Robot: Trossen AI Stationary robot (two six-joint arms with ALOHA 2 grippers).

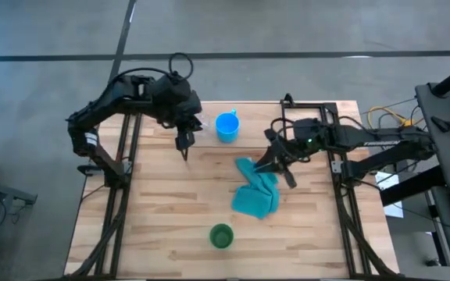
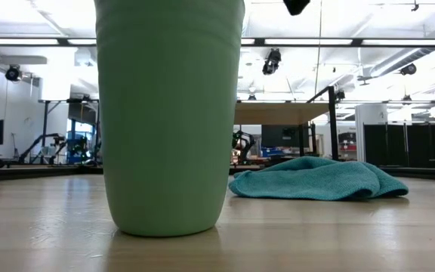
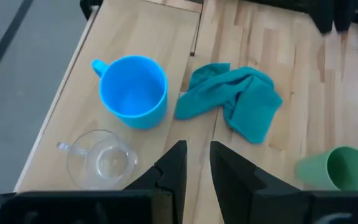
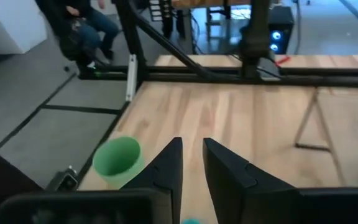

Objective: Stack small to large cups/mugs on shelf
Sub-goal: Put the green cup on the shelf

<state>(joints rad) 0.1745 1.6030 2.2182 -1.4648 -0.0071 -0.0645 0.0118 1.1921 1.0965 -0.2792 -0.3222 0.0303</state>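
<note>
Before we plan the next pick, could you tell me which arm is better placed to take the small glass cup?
Probably the left: its claw hangs beside the glass cup and blue mug, while the right claw is over the teal cloth.

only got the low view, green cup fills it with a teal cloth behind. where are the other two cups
Observer: The blue mug and the clear glass cup stand upright side by side on the shelf, not nested.
Operator: is the left hand holding anything
Observer: No, the left hand is open and empty, just off the shelf's edge near those two.
Operator: and the right
Observer: The right hand is open and empty too, above the table beside the teal cloth. The green cup stands apart from it, near the front edge.
</note>
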